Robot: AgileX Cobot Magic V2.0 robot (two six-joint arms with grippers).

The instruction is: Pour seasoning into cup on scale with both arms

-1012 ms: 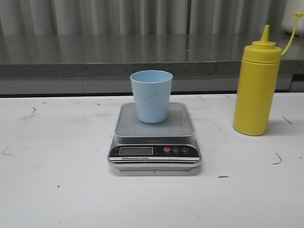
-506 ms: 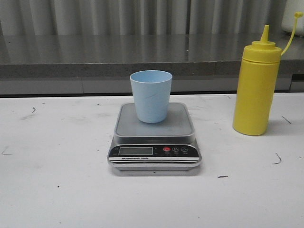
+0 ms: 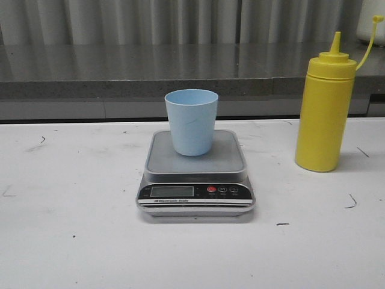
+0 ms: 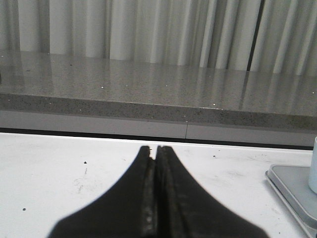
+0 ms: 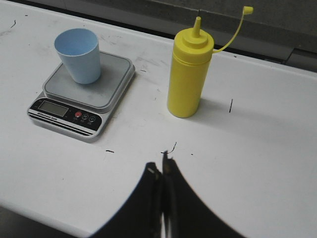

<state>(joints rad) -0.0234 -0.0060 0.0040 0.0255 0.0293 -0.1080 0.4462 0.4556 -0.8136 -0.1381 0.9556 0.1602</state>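
Scale (image 4: 293, 191) and cup (image 4: 313, 166) cropped; display (image 3: 172, 191) reading illegible.

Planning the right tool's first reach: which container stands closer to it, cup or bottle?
The yellow squeeze bottle, upright on the table; the blue cup sits farther off on the scale.

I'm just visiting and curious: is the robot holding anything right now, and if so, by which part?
Nothing is held. Both the left gripper and right gripper are shut and empty; the seasoning stands untouched on the table.

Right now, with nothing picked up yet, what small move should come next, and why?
Probably open the right claw and advance it toward the seasoning bottle: both claws are shut and empty, the bottle stands untouched beside the scale, and the cup already sits on it.
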